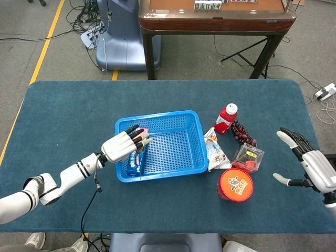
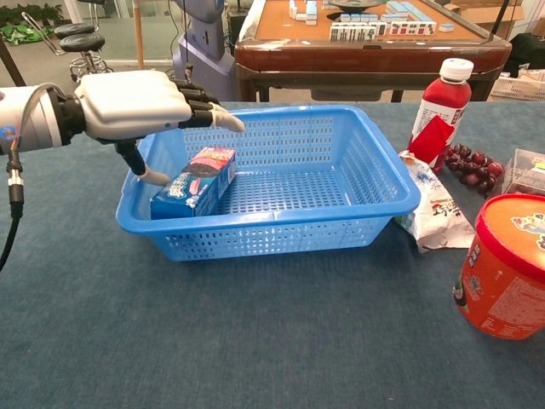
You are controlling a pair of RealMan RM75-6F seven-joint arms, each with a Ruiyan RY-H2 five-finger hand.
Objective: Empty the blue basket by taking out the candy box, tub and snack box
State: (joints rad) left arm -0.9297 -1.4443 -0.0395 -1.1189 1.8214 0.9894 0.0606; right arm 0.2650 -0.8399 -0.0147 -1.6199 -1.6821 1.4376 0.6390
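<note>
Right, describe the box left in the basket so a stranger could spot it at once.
Find the blue basket in the middle of the table. Against its left wall, under the left hand, lies the snack box. It is long and blue with a pink end, and it is the only item in the basket.

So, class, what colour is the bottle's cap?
White; the bottle shows best in the chest view.

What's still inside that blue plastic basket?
Only a blue rectangular snack box along the left wall of the blue plastic basket. The white left hand above it hides part of it from overhead.
</note>
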